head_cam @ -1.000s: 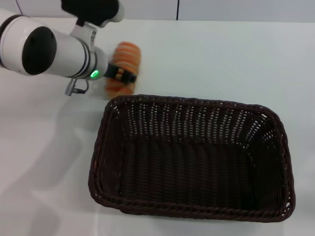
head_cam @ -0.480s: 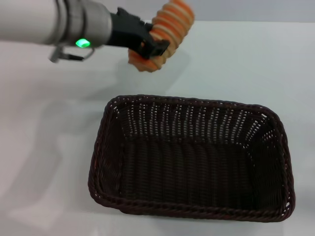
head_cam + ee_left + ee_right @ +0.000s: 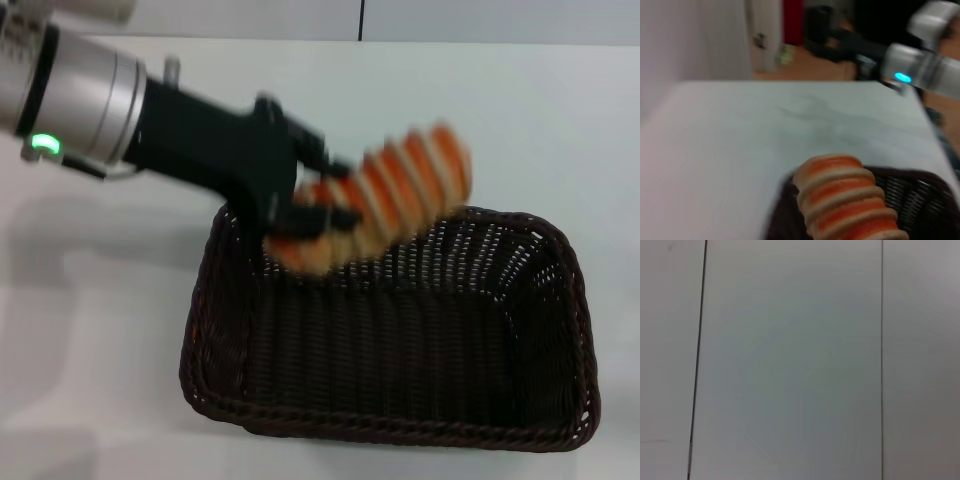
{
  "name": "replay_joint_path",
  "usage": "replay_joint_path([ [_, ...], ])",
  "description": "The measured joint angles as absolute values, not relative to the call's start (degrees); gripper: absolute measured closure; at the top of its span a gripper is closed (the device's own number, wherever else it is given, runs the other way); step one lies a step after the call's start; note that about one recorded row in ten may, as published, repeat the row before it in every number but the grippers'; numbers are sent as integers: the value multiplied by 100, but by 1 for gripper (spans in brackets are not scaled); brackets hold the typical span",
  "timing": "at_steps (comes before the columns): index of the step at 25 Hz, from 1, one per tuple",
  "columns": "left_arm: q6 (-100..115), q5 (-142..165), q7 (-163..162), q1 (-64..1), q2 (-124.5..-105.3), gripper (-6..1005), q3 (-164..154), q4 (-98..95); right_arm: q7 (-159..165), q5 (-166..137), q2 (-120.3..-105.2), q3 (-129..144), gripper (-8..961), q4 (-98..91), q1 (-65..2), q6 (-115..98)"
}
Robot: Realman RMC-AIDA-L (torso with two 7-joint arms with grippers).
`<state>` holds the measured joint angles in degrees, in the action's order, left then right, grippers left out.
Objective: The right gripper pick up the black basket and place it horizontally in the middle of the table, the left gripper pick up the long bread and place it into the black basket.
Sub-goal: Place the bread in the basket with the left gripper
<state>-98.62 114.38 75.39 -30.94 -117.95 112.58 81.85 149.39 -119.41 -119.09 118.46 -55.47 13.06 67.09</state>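
Left claw grips long bread

long bread — over black basket rim | table — white

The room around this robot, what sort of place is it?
Probably an indoor lab or test room rather than a kitchen. A plain white table carries only a black basket, over which the left gripper holds a long bread. Beyond the table's edge, the left wrist view shows a blurred wooden floor and dark equipment.
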Motion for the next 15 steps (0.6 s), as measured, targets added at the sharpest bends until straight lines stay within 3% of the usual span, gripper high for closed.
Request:
replay_joint_path([
  [7,-9900,11681,7495,-3093,-11824,635,10914,7943,14923,-11965,-11906,11849,121,-5568,1273,6783],
  [15,-9839,11690,7505,-3135,-11821,328,10896,7871,14917,-11969,-11900,11872,122,-5575,1281,6830],
])
